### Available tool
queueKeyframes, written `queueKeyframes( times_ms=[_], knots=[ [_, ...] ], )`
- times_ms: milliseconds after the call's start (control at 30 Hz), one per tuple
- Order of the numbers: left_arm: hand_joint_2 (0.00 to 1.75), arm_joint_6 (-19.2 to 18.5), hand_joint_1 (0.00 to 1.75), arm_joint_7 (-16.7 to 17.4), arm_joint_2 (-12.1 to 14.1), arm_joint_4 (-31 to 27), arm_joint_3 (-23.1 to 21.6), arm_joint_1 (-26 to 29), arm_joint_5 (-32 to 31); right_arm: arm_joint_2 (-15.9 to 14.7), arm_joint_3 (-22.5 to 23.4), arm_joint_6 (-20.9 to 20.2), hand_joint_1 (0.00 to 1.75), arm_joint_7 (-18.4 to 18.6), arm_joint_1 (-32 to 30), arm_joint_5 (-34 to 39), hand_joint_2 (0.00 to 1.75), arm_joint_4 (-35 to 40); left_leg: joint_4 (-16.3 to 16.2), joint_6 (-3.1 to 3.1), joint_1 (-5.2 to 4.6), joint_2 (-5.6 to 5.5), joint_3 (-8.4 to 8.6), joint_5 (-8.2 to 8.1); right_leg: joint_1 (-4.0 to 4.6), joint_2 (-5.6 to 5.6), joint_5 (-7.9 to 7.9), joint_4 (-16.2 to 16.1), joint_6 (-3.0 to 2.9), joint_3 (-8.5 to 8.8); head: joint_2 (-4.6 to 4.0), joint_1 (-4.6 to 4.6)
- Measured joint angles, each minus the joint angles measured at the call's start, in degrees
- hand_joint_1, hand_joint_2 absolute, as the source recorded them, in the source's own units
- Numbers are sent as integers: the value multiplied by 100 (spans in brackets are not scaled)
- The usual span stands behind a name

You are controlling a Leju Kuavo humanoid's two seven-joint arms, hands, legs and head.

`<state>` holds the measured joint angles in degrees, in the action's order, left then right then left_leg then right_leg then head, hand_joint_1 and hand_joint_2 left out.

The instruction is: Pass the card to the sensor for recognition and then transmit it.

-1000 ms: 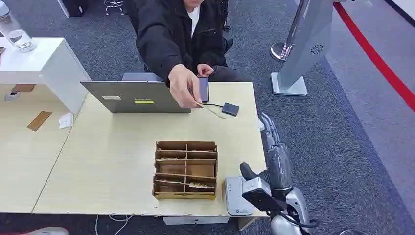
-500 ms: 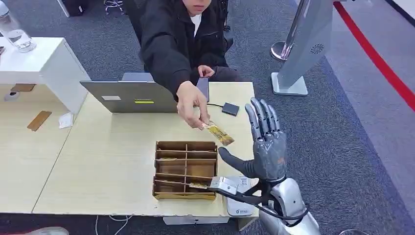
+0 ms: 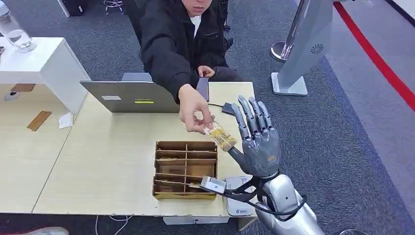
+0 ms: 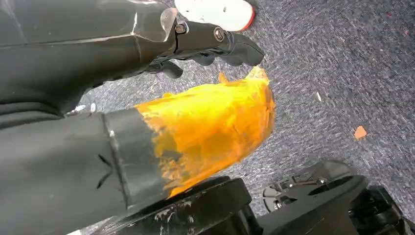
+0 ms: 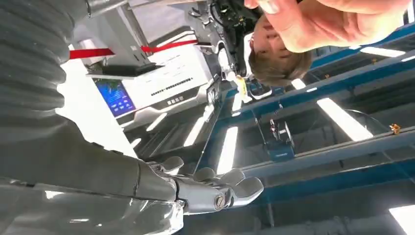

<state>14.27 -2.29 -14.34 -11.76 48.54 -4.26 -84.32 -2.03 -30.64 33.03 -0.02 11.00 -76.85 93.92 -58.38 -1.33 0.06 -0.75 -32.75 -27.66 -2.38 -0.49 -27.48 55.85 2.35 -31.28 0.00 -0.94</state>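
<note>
Right hand: I kept it raised, upright, fingers spread wide, holding nothing, ready to receive. Card: pinched in the person's hand, its end just beside my thumb. Sensor: below my wrist, awaiting the card.

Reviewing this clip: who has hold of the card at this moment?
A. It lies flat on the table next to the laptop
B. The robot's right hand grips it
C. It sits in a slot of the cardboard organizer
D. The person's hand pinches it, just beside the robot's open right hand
D: the person's hand pinches the card, while the right hand has its fingers spread upright beside it, not closed on it.
</note>
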Motion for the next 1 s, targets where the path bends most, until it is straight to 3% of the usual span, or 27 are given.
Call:
queueKeyframes(
  times_ms=[400, 433, 467, 500, 1000],
  knots=[
    [0, -4, 0, 15, -7, 0, 0, 0, -2, -7, -57, 20, 0, 28, 31, -2, 175, -46, 0, 0, 0, 0, 0, 0, 0, 0, 0, 0, 0, 0, 0, -2],
    [0, -4, 0, 15, -7, 0, 0, 0, -2, -7, -61, 20, 59, 31, 34, -2, 175, -46, 0, 0, 0, 0, 0, 0, 0, 0, 0, 0, 0, 0, 0, -2],
    [0, -4, 0, 15, -7, 0, 0, 0, -2, -7, -63, 20, 154, 31, 36, 2, 175, -50, 0, 0, 0, 0, 0, 0, 0, 0, 0, 0, 0, 0, 0, -2],
    [0, -4, 0, 15, -7, 0, 0, 0, 0, -7, -66, 20, 169, 31, 40, 22, 175, -57, 0, 0, 0, 0, 0, 0, 0, 0, 0, 0, 0, 0, 0, -2],
    [0, -7, 0, 35, -9, 0, 0, 0, 7, -7, -140, 11, 175, 20, 65, 302, 175, -59, 0, 0, 0, 0, 0, 0, 0, 0, 0, 0, 0, 0, 0, -2]
  ],
)
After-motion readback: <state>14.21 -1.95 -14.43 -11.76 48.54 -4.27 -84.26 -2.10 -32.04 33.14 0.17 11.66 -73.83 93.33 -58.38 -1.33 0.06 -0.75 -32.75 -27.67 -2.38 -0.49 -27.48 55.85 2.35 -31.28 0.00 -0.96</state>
